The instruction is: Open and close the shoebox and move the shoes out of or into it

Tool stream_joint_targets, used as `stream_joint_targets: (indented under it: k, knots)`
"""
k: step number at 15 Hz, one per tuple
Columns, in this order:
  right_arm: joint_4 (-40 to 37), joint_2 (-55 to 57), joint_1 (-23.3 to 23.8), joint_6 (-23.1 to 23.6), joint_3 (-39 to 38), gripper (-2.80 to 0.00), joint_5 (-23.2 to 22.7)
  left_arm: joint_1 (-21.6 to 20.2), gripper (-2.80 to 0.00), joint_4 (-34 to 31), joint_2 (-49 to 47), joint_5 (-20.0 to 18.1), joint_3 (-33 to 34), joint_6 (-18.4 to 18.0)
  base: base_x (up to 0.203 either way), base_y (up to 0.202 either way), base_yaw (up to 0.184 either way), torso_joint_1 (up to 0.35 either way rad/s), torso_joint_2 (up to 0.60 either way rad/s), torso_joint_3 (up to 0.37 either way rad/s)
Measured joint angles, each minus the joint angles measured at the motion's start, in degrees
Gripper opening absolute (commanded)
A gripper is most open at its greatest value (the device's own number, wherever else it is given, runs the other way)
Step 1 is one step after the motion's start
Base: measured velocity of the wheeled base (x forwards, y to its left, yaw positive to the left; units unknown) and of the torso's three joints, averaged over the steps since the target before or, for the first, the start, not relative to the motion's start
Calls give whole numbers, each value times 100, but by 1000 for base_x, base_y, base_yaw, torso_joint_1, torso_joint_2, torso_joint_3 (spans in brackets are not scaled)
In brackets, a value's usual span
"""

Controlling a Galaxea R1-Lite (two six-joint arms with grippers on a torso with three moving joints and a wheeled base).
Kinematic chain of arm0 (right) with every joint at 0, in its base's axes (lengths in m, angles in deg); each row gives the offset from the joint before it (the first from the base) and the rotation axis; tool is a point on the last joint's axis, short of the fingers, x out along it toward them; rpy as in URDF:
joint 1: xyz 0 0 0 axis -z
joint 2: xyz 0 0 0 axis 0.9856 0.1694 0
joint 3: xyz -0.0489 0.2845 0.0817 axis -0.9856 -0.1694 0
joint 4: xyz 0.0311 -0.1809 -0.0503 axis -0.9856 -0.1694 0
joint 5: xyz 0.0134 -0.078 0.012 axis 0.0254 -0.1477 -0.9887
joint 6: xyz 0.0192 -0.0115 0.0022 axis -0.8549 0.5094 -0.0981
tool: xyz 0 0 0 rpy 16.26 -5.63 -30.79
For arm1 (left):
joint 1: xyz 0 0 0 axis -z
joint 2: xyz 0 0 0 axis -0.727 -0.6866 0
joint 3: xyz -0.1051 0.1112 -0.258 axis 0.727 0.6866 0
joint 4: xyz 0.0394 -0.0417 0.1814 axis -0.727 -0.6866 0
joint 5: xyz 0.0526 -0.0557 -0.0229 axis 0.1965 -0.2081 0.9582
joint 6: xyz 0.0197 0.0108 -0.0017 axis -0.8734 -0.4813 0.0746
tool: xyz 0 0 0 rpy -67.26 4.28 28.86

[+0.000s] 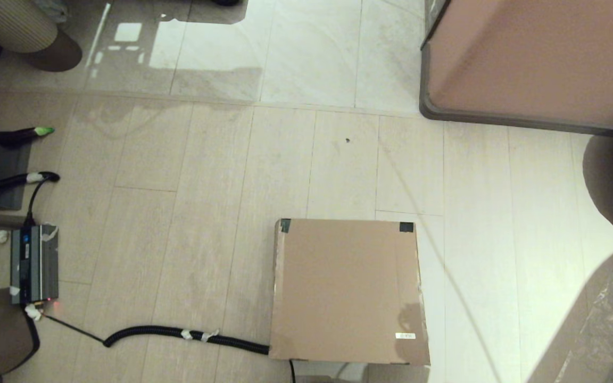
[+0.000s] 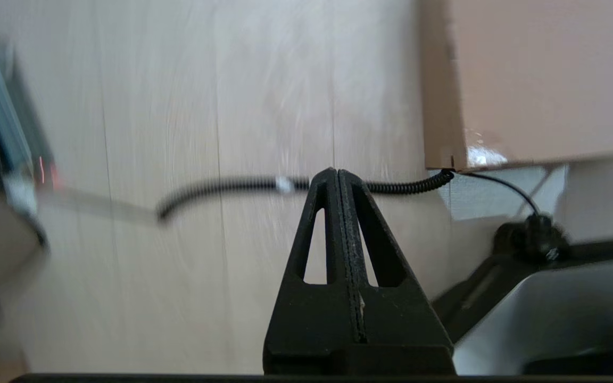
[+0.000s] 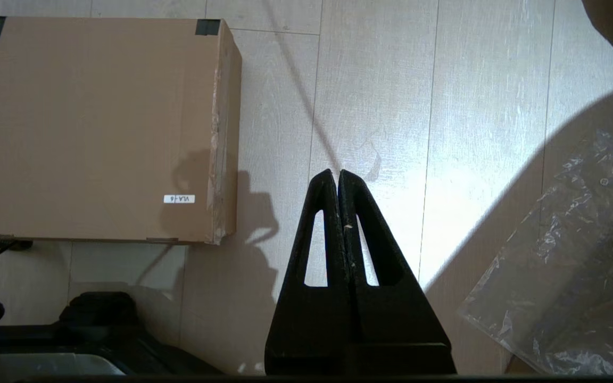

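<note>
The shoebox stands on the floor in front of me, a plain brown cardboard box with its flap lid down, dark tape on its two far corners and a small white label near one corner. It also shows in the right wrist view as the shoebox and in part in the left wrist view as the shoebox. No shoes are visible anywhere. My left gripper hangs shut over the black coiled cable on the floor, beside the box's near left corner. My right gripper hangs shut over the floor to the right of the box. Neither arm shows in the head view.
A black coiled cable runs along the floor from a small grey device to the box's near left corner. A large pinkish-brown block with a grey rim stands at the far right. Crumpled clear plastic lies at the right.
</note>
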Motion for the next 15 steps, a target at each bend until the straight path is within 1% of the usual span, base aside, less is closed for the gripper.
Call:
stream_joint_targets:
  k: [1, 2, 3, 4, 5, 12, 15]
  knots:
    - [-1, -33, 0, 20, -4, -280, 0, 0, -280, 261, 29, -208, 108, -317, 0, 0, 0, 0, 0, 0]
    - [-1, -54, 0, 19, -9, -280, -1, -5, -280, 560, 49, -262, 210, -450, 0, 0, 0, 0, 0, 0]
    - [-6, -67, 0, -21, -9, -280, 2, -5, -280, 697, 62, -197, 246, -341, 0, 0, 0, 0, 0, 0]
    - [-7, -77, 0, -40, -11, -280, 6, -5, -280, 672, 69, -100, 282, -64, 0, 0, 0, 0, 0, 0]
    - [-10, -79, 0, -19, -11, -280, 1, -5, -280, 653, 74, -108, 282, 58, 0, 0, 0, 0, 0, 0]
    - [-15, -84, 0, 21, -11, -280, -34, -3, -280, 706, 82, -82, 310, 128, 0, 0, 0, 0, 0, 0]
    - [-4, -81, -1, -113, -11, -280, -4, -3, -280, 707, 85, -37, 312, 243, 0, 0, 0, 0, 0, 0]
